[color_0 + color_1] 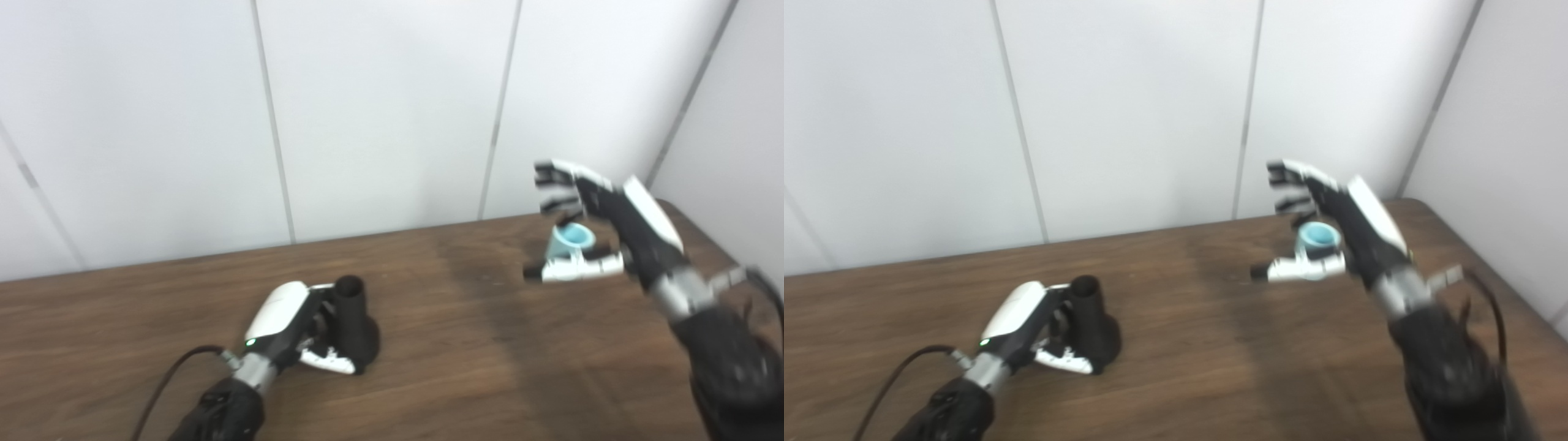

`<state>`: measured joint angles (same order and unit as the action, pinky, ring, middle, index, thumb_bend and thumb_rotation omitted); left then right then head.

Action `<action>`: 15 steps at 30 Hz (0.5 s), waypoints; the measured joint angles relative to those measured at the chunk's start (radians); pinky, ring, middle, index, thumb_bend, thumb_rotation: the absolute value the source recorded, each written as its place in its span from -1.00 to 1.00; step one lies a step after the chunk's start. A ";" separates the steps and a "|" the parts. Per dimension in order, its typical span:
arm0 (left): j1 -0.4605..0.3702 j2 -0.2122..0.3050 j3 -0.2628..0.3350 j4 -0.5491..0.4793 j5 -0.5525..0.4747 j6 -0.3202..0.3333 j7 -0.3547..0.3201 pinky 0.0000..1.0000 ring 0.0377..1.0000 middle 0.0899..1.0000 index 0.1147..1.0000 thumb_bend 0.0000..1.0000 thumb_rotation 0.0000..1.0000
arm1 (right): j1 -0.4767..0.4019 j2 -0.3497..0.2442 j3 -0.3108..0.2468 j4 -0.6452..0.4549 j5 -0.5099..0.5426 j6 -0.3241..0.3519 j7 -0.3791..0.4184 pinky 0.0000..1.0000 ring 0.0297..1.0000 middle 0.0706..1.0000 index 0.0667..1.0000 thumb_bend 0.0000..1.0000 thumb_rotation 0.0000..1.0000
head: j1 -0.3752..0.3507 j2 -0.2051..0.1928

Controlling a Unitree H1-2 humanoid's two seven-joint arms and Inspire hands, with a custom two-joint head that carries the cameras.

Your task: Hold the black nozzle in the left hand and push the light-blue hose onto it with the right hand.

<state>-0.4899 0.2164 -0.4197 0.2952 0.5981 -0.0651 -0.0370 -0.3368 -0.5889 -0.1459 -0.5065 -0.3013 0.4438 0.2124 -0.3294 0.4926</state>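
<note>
The black nozzle (pixel 354 324) stands upright on the wooden table (pixel 465 343), a matte, dark piece with a round open mouth at the top, a straight tubular neck and a base that flares out wide where it meets the board. The left hand (pixel 294 334) is wrapped around it from the left side, its glossy white back plate turned upward, its dark fingers pressed to the neck and its white-tipped thumb lying across the flared foot, so it is gripping the nozzle. The table is dark brown with a long streaked grain running across it and a dull sheen. Well apart, toward the far right corner, the light-blue hose (pixel 1318 237) shows only as a short, smooth, pale tube with a round open end facing up; it rests on the table. The right hand (pixel 1329 226) hovers in front of it with fingers (pixel 1289 180) spread and curled above and the white thumb (pixel 1298 268) stretched out below and only overlapping the tube in view, partly open and not holding it. Both hands are black and white with metallic grey wrists. Plain white wall panels (pixel 380 110) with thin seams rise behind.
</note>
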 measured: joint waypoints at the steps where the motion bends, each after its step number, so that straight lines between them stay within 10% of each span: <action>1: -0.001 0.001 0.001 0.005 -0.001 -0.008 0.000 -0.19 -0.07 -0.22 -0.07 0.04 -1.00 | -0.029 -0.033 0.002 0.018 -0.022 0.008 0.008 0.17 0.49 0.64 0.63 0.60 -0.75 | -0.013 -0.006; 4: 0.000 0.010 0.006 0.022 -0.003 -0.042 0.016 -0.21 -0.11 -0.24 -0.07 0.04 -1.00 | -0.123 -0.094 -0.011 0.080 -0.131 0.022 0.103 0.41 0.68 0.76 0.66 0.66 -0.73 | -0.068 -0.031; 7: -0.001 0.020 0.014 0.049 -0.006 -0.080 0.037 -0.20 -0.15 -0.26 -0.07 0.04 -1.00 | -0.166 -0.035 -0.052 0.116 -0.306 0.025 0.246 0.60 0.80 0.83 0.70 0.70 -0.69 | -0.105 -0.048; 15: -0.021 0.023 0.017 0.129 -0.015 -0.174 0.085 -0.30 -0.25 -0.23 -0.10 0.04 -1.00 | -0.246 0.046 -0.036 0.328 -0.532 0.026 0.481 0.51 0.87 0.92 0.77 0.81 -0.54 | -0.137 -0.082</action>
<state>-0.5113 0.2398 -0.4024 0.4238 0.5826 -0.2393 0.0484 -0.5826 -0.5424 -0.1823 -0.1789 -0.8329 0.4699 0.6931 -0.4663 0.4111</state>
